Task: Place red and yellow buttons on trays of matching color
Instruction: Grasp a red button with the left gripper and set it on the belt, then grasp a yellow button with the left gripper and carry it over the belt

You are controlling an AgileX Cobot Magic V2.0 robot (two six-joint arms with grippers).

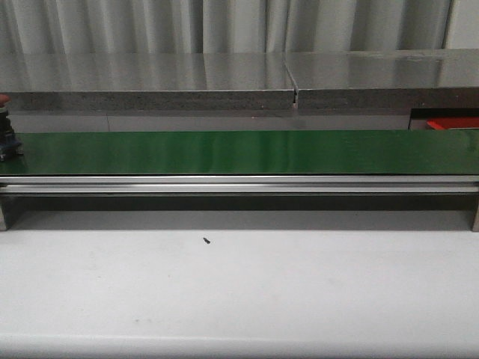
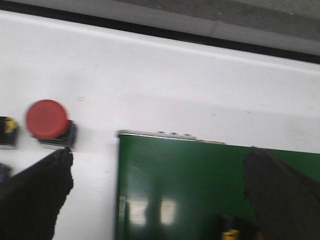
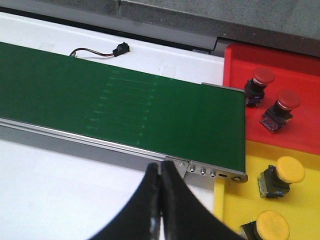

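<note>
Looking forward over the white table [image 1: 239, 292], the front view shows a long green conveyor belt [image 1: 239, 152] running across the middle of the frame on a silver rail, with a grey metal shelf behind it. At the far left edge a dark button base with a hint of red on top [image 1: 7, 134] sits on the belt's end, cut off by the frame. At the right edge, a sliver of the red tray [image 1: 453, 123] shows behind the belt. A small black speck lies on the table in the lower centre. Neither gripper appears here.

In the left wrist view, the left gripper [image 2: 160, 195] has its two dark fingers [image 2: 35, 200] spread wide, one in the lower left corner and the other in the lower right, with the end of the green belt between them. A red button [image 2: 47, 120] stands on the white surface at the left of the frame, just above the left-hand finger; whether they touch is unclear. A yellow and black object peeks in at the bottom edge.

In the right wrist view, the right gripper [image 3: 160, 200] has its fingers pressed together at bottom centre, holding nothing. Two red buttons [image 3: 262, 80] sit in the red tray at the upper right, and two yellow buttons [image 3: 285, 172] rest in the yellow tray [image 3: 230, 200] at the lower right.
</note>
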